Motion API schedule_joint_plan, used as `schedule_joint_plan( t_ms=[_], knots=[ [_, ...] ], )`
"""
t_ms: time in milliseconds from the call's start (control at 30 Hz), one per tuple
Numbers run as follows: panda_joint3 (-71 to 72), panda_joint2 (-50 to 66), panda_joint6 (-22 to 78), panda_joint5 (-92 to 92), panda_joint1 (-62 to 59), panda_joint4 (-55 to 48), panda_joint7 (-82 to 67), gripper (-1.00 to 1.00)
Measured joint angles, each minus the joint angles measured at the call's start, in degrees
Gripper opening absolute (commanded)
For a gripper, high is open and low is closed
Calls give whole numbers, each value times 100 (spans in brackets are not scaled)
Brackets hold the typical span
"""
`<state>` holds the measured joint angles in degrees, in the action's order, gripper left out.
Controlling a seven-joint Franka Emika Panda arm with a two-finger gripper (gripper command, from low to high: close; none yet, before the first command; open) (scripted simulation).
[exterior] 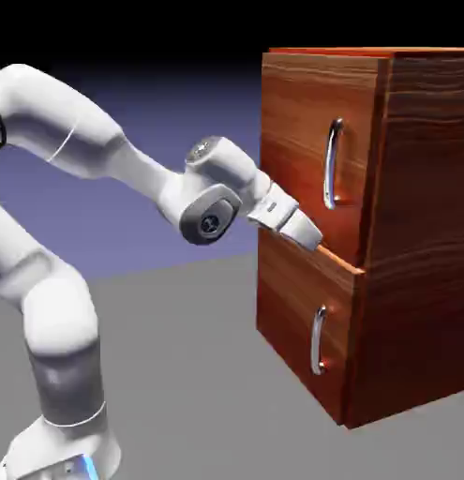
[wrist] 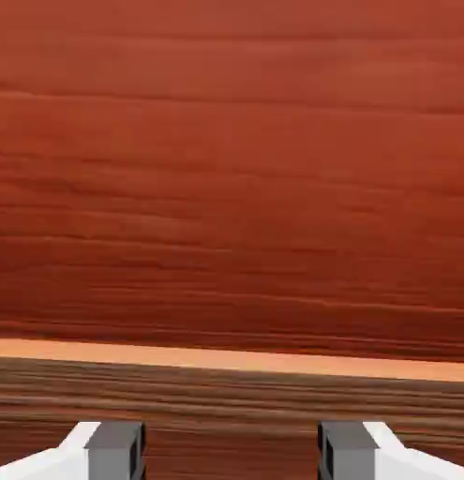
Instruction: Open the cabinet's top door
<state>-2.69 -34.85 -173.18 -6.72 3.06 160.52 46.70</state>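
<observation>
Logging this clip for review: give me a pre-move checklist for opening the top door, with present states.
- Gripper open: ok, the fingertips stand apart.
- Nothing held between them: ok.
- Gripper at the top door's handle: not ok, it is lower, near the seam between the panels.
- Top door ajar: not ok, it looks closed.
- Lower door shut: ok, by its look.
- Fingertips touching the cabinet: cannot tell.

You have the exterior view off to the arm's side, standing back, facing arm and cabinet together. Hand view: you look out along the gripper, close up on wood, fingertips at the bottom edge. Shared by both: cabinet front around the pale edge between upper and lower panels.
</observation>
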Motion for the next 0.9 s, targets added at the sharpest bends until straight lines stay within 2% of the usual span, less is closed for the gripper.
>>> schedule_joint_plan(
  t_ms=[900],
  knots=[
    [-2690,-2192,831,-6729,2374,-482,4244,0]
  ],
)
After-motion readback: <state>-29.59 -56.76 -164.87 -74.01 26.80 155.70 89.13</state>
